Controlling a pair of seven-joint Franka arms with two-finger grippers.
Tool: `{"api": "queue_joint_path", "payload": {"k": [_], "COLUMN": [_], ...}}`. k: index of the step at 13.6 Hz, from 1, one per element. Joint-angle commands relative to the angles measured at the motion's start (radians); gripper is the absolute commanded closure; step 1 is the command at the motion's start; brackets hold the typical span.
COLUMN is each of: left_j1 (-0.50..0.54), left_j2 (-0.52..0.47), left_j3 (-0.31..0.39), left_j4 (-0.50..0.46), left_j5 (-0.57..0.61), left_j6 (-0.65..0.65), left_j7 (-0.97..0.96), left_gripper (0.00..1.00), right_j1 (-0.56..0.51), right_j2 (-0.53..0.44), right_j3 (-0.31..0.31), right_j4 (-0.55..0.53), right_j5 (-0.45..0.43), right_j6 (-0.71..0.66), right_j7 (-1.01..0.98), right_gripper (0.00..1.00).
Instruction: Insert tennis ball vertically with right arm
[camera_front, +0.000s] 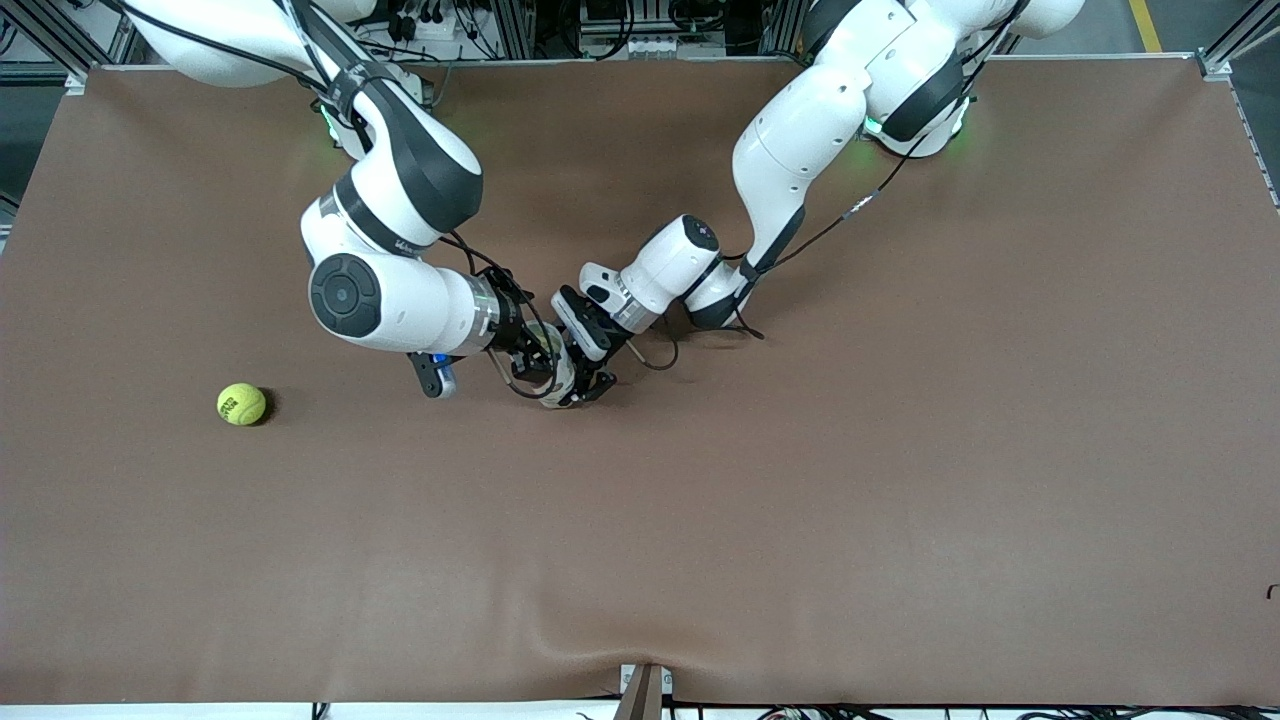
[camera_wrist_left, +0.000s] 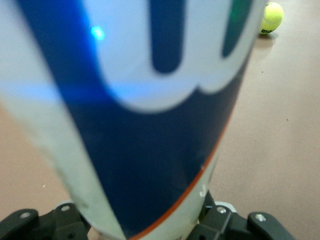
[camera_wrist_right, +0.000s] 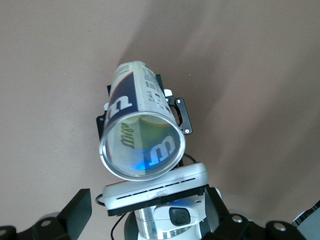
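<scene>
The left tool (camera_front: 590, 385) grips an upright can (camera_wrist_right: 142, 137) near the counter's (camera_front: 900, 450) middle, fingers (camera_wrist_left: 220, 227) closed on its sides. The right tool (camera_front: 535, 365) hangs over the can's open mouth; its fingers (camera_wrist_right: 75, 212) are spread, empty. The ball (camera_front: 241, 404) lies on the counter toward the right arm's end, well apart.

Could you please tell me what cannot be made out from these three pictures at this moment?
- Front view: the tennis ball can is mostly hidden by both wrists.
- Left wrist view: the can fills the picture, blurred, hiding much of the counter.
- Right wrist view: whether a ball already lies inside the can cannot be told.
- Front view: the print on the tennis ball is too small to read.
</scene>
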Motion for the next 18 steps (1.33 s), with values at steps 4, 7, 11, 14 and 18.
{"api": "queue_joint_path", "payload": {"k": [4,7,11,14,18], "left_j1": [-0.005,-0.004,-0.005,-0.005,-0.004], "left_j2": [0.009,0.009,0.009,0.009,0.009], "left_j3": [0.001,0.001,0.001,0.001,0.001], "left_j4": [0.009,0.011,0.009,0.009,0.009], "left_j5": [-0.019,-0.019,-0.019,-0.019,-0.019], "left_j6": [0.007,0.008,0.007,0.007,0.007], "left_j7": [-0.001,-0.001,-0.001,-0.001,-0.001], "left_gripper": [0.21,0.21,0.21,0.21,0.21], "right_j1": [-0.151,-0.277,-0.324,-0.324,-0.328], "right_j2": [-0.027,-0.026,-0.023,-0.012,0.014], "right_j3": [0.008,-0.003,-0.154,-0.300,-0.354], "right_j4": [0.055,0.053,0.043,0.003,-0.069], "right_j5": [-0.068,-0.079,-0.117,-0.119,-0.260], "right_j6": [-0.012,-0.050,-0.124,-0.121,-0.072], "right_j7": [-0.174,-0.456,-0.922,-1.225,-1.253], "right_gripper": [0.00,0.00,0.00,0.00,0.00]}}
